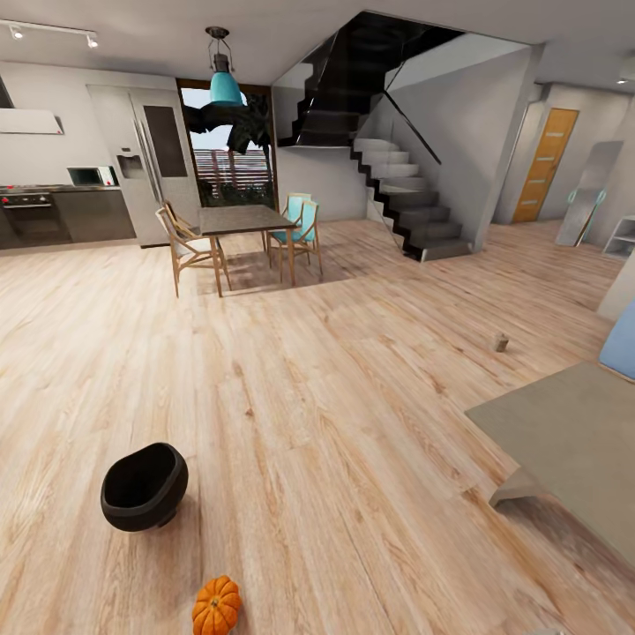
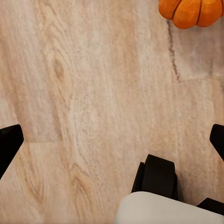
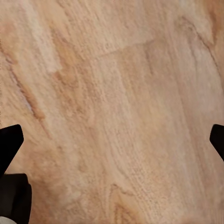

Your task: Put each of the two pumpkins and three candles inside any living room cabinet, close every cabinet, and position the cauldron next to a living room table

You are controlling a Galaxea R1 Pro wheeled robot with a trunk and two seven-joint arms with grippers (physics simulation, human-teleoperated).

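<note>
We see the left gripper [image 2: 112, 140] spread wide, dark fingertips at both sides of its wrist view, nothing between them but wood floor [image 2: 93, 93]. A pumpkin [image 2: 190, 11] sits on the floor beyond the fingers, apart from them (cut off by the frame). The right gripper [image 3: 112, 140] is equally wide apart, holding nothing, over bare boards. In the head view the pumpkin [image 1: 216, 605] lies on the floor by the lower edge, stem direction unclear. The cauldron [image 1: 144, 485] rests near it, upright, mouth facing up. A small candle [image 1: 501, 342] stands upright farther off, near a grey table [image 1: 573, 441]. Beyond: dining table [image 1: 242, 220], chairs, staircase [image 1: 406, 194], kitchen.
</note>
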